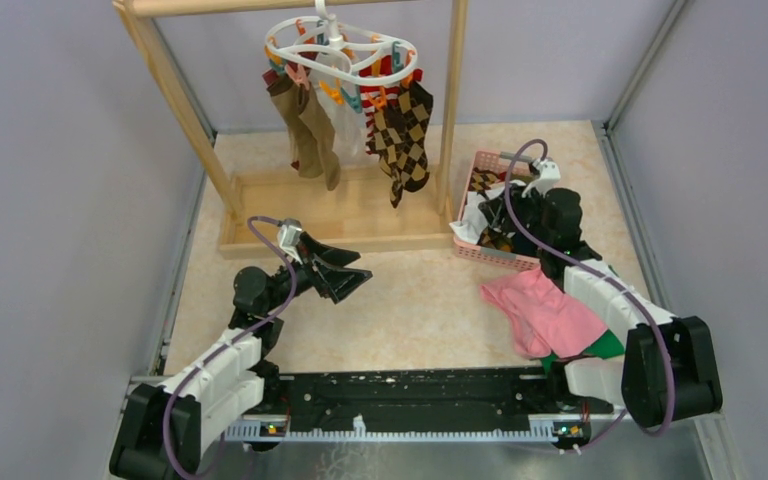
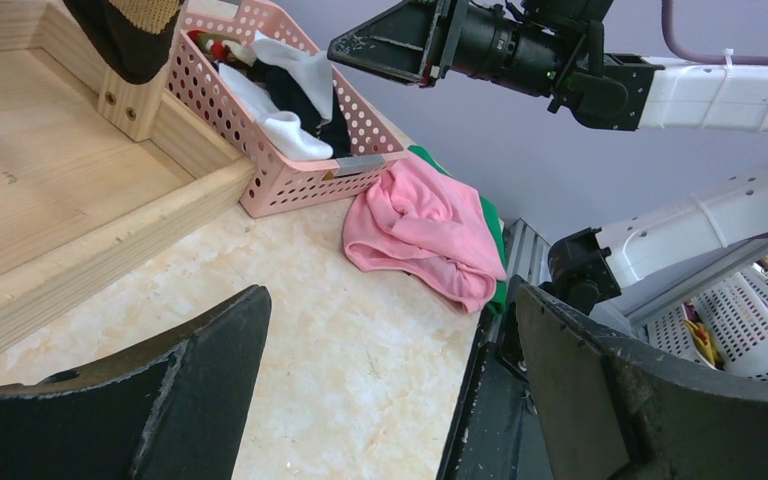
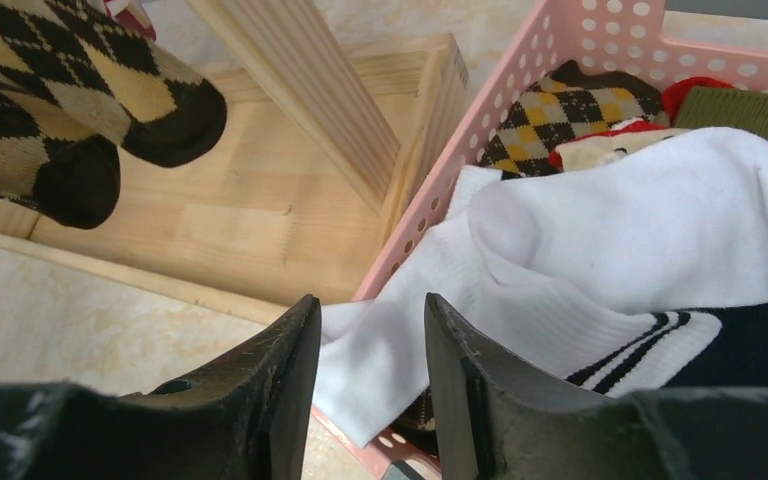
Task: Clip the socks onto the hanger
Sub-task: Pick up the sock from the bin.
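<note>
The white ring hanger [image 1: 340, 45] hangs from the wooden rack with brown socks [image 1: 310, 135] and argyle socks [image 1: 402, 130] clipped to it. More socks lie in the pink basket [image 1: 467, 195]: a white sock [image 3: 600, 230] on top, an argyle one [image 3: 560, 110] and a dark striped one [image 3: 720, 345]. My right gripper [image 3: 370, 305] hovers over the basket's near corner, jaws apart, the white sock's end lying just beneath the gap. My left gripper [image 2: 390, 300] stands wide open and empty above the tabletop, left of the basket.
The wooden rack's base tray [image 1: 340, 215] and upright post [image 3: 300, 90] stand beside the basket. A pink cloth [image 1: 545, 310] over a green cloth [image 1: 605, 347] lies on the table by the right arm. Grey walls close in both sides.
</note>
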Robot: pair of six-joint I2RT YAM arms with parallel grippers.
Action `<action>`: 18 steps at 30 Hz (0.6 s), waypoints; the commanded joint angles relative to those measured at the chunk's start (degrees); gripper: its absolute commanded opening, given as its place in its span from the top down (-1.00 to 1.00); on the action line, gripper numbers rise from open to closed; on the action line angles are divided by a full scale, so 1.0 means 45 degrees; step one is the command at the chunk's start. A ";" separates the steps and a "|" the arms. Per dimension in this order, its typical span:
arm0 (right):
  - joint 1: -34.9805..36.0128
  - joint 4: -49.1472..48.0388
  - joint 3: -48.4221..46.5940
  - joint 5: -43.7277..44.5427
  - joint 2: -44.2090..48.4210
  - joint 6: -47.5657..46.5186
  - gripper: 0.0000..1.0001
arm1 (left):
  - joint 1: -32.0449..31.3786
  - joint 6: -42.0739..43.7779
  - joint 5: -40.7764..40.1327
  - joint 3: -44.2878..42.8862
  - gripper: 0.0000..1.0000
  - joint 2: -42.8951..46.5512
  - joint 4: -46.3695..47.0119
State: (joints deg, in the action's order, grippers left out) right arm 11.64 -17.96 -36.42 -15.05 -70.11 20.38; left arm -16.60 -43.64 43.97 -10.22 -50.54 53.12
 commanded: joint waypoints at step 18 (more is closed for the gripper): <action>-0.0931 0.0898 -0.0658 0.1856 -0.0665 -0.0065 -0.05 | -0.0041 -0.0108 0.0333 -0.0469 -0.95 0.0014 0.0781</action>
State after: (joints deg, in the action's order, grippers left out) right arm 7.92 -12.97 -36.56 -6.48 -70.13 20.58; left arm -16.62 -43.83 44.34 -10.41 -50.78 53.25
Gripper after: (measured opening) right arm 0.540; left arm 0.976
